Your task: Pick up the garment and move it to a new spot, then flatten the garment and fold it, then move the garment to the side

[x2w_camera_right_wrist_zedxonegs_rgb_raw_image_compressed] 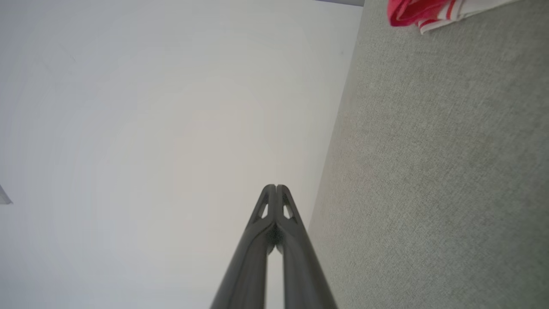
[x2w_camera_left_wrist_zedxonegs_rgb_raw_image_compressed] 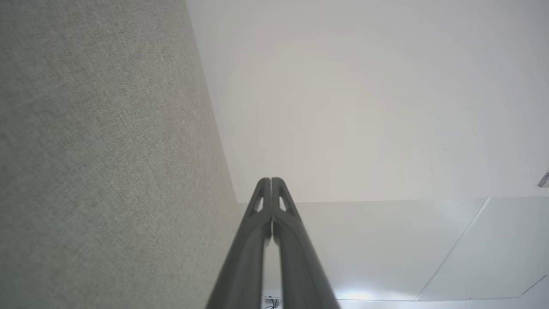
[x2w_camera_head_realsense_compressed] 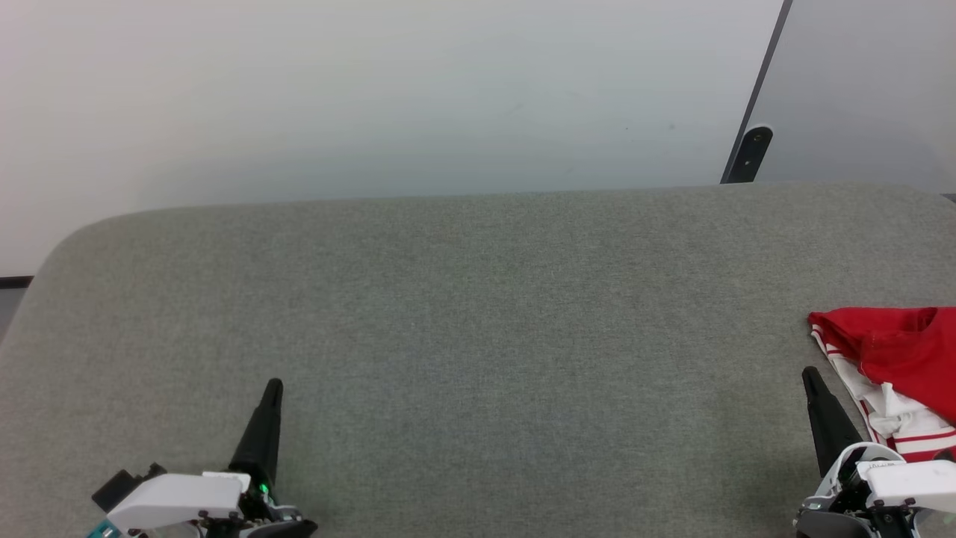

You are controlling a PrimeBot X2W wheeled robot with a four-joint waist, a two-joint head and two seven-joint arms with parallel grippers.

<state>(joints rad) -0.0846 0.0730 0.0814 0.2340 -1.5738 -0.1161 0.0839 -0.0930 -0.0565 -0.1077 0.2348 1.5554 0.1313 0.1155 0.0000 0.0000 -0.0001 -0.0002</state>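
At the lower left of the head view, the left gripper (x2w_camera_head_realsense_compressed: 273,384) has its two long dark fingers pressed together into a single point with nothing between them; its own wrist view shows the same sealed tips (x2w_camera_left_wrist_zedxonegs_rgb_raw_image_compressed: 271,181). At the lower right of the head view, the right gripper (x2w_camera_head_realsense_compressed: 809,372) is pinched closed in the same way and is also empty. Both are held well above the grey fabric-covered table (x2w_camera_head_realsense_compressed: 478,299), fingers pointing up the frame. Just right of the right gripper's fingers, with a thin strip of grey between them, lies the garment (x2w_camera_head_realsense_compressed: 904,347), a bunched red jersey with white-and-red striped trim and white lining, cut off by the frame's right edge. In the right wrist view it sits in the upper right corner (x2w_camera_right_wrist_zedxonegs_rgb_raw_image_compressed: 409,10). Beyond the table's far edge stands a pale wall (x2w_camera_head_realsense_compressed: 373,97), with a dark bracket (x2w_camera_head_realsense_compressed: 749,153) at the upper right.
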